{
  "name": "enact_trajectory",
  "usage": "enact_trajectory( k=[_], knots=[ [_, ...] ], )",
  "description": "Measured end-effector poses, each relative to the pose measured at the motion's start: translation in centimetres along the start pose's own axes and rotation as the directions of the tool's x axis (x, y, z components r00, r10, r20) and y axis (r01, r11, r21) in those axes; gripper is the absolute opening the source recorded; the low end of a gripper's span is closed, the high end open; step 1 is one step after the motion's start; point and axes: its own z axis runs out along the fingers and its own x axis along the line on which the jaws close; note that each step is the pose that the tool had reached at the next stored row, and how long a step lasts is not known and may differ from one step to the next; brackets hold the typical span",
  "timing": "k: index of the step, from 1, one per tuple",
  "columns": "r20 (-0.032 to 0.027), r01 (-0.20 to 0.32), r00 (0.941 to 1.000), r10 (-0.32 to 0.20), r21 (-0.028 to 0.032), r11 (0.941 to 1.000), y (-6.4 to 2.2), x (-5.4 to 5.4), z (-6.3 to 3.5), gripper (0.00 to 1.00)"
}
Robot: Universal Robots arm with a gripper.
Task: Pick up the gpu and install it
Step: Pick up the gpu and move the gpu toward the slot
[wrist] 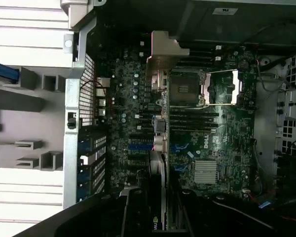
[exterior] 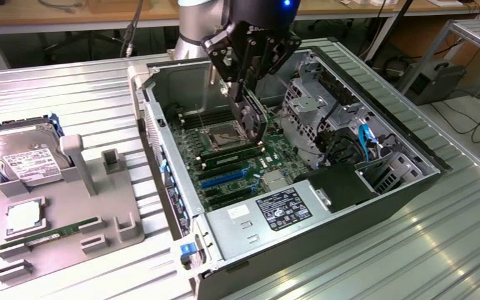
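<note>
My gripper hangs over the open computer case and is shut on the gpu. The gpu is a thin black card held on edge, and its lower end hovers just above the motherboard, near the processor socket. From the wrist, the gpu appears edge-on between my fingers, with its pale metal bracket at the far end. A blue expansion slot lies on the board toward the power supply; the same blue slot sits beside the card's edge.
A grey fixture at the exterior view's left holds a silver hard drive, a processor chip and a green memory stick. Inside the case are a power supply, a drive cage and cables.
</note>
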Motion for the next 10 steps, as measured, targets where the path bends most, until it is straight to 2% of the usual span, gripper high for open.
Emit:
enact_trajectory(
  k=[5, 10],
  knots=[
    [-0.0001, 0.0, 1.0, 0.0, 0.0, 1.0, -0.18, -3.2, 1.39, 0.26],
    [-0.0017, 0.0, 1.0, 0.0, 0.0, 1.0, -0.2, -3.5, 1.63, 0.26]
  ],
)
